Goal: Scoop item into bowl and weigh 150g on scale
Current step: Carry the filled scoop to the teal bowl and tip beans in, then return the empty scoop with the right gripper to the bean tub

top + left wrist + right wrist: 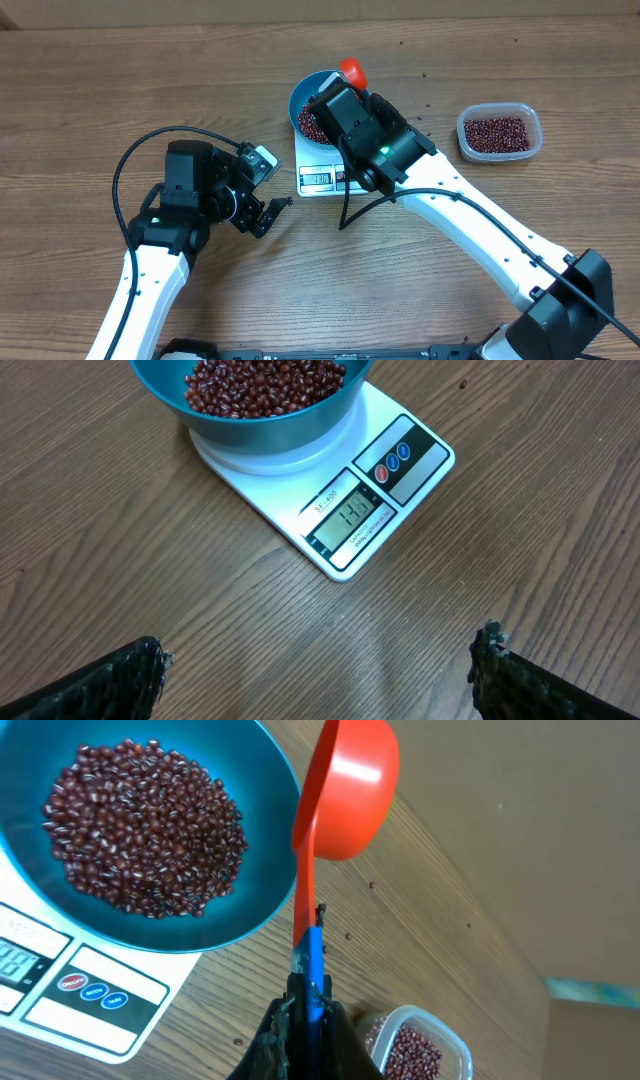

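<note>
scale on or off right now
On: the display of the scale shows digits, with the blue bowl of beans sitting on it.

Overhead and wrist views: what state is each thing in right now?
blue bowl, on the scale, part-filled with beans.
beans, heaped in the bowl.
scale, switched on, display lit, digits showing.
orange scoop, held by its handle, tilted beside the bowl's rim.
clear tub, uncovered, beans inside.
left gripper, fingers open, empty.
right gripper, fingers shut on the scoop's handle.
</note>
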`<state>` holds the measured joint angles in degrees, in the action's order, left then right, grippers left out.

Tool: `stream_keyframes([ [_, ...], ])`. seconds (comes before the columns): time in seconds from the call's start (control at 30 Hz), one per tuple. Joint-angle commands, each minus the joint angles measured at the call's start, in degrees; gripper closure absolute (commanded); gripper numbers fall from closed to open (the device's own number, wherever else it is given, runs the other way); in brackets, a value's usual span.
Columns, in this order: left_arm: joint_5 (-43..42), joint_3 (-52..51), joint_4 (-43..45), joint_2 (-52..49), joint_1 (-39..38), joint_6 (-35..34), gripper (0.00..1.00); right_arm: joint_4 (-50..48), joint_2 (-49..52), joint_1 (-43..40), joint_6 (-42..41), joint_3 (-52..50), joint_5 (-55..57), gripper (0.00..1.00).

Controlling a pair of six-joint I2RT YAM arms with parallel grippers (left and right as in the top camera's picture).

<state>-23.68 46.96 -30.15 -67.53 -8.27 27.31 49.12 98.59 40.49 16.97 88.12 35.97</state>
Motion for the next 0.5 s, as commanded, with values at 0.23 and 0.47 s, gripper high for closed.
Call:
stream_keyframes([
  [0.23,0.15,0.04,0.15,0.02,-0.02,-0.55,0.00,-0.17,-1.77,-1.92,-2.40,2.01,-11.82,0.96],
  [0.47,0.15,0.04,0.15,0.02,-0.02,-0.55,0.00,1.16,-8.59,-12.00,-3.69,2.01,-32.15,0.96],
])
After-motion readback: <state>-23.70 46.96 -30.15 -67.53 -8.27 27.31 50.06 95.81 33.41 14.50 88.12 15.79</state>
